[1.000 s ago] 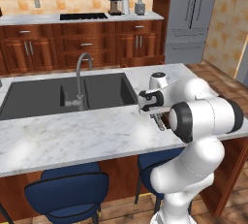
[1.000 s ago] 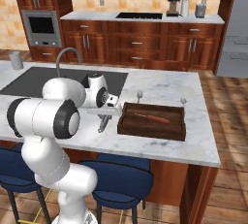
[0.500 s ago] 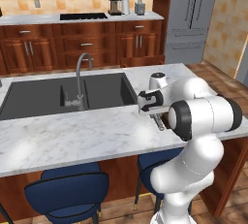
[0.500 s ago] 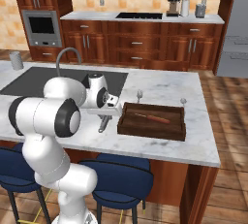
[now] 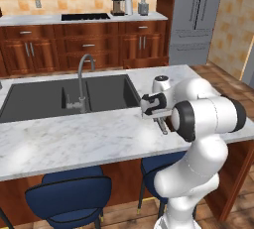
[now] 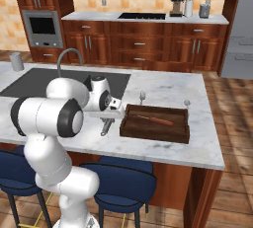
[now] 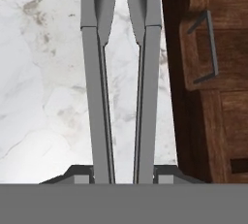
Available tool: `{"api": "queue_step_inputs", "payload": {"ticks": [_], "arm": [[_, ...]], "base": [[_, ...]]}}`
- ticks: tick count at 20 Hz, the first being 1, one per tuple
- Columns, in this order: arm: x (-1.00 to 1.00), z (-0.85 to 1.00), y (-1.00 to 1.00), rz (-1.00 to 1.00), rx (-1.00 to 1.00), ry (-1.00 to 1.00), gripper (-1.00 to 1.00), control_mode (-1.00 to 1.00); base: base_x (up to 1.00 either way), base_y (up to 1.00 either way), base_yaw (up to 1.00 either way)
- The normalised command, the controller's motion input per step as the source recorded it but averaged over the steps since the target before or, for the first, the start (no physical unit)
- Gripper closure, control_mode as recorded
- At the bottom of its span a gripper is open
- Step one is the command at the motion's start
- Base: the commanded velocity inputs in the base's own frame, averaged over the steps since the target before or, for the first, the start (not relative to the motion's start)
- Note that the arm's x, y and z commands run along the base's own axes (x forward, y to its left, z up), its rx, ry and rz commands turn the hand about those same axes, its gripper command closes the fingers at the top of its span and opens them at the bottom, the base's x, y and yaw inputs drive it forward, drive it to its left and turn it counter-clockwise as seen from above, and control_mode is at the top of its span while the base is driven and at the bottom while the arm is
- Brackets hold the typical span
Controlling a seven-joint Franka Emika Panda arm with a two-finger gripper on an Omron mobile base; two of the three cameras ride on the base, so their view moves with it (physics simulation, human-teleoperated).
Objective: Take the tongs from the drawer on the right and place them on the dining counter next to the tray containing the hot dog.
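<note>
The tongs (image 6: 105,128) are long, slim and grey, and my gripper (image 6: 110,115) is shut on them just above the dining counter (image 6: 163,86). They slant down toward the marble, close to the left end of the dark brown tray (image 6: 153,134). The hot dog (image 6: 155,120) lies inside that tray. From the left base view the gripper (image 5: 157,116) holds the tongs (image 5: 162,127) over the counter's (image 5: 74,139) front part, and my arm hides the tray. In the hand view the two arms of the tongs (image 7: 99,82) run up from the gripper (image 7: 123,177) over the marble (image 7: 38,72).
A dark sink (image 5: 59,99) with a curved faucet (image 5: 82,82) lies left of the gripper. Two small silver utensils (image 6: 142,95) stand behind the tray. Blue stools (image 6: 121,182) sit under the counter's front edge. A reddish-brown wooden front with a bar handle (image 7: 206,48) borders the marble.
</note>
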Motion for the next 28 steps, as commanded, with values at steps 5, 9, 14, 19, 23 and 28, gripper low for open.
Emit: {"api": "queue_step_inputs", "payload": {"ticks": [5, 9, 14, 19, 23, 28], "arm": [[0.11, -0.04, 0.00, 0.00, 0.00, 0.00, 1.00, -1.00], [0.15, -0.03, 0.00, 0.00, 0.00, 0.00, 1.00, -1.00], [0.11, -0.04, 0.00, 0.00, 0.00, 0.00, 1.00, -1.00], [0.02, -0.06, 0.00, 0.00, 0.00, 0.00, 1.00, -1.00], [0.06, -0.07, 0.00, 0.00, 0.00, 0.00, 1.00, -1.00], [0.07, -0.08, 0.00, 0.00, 0.00, 0.00, 1.00, -1.00]], "base": [[0.00, 0.00, 0.00], [0.00, 0.00, 0.00], [0.00, 0.00, 0.00], [0.00, 0.00, 0.00], [0.00, 0.00, 0.00], [0.00, 0.00, 0.00]]}}
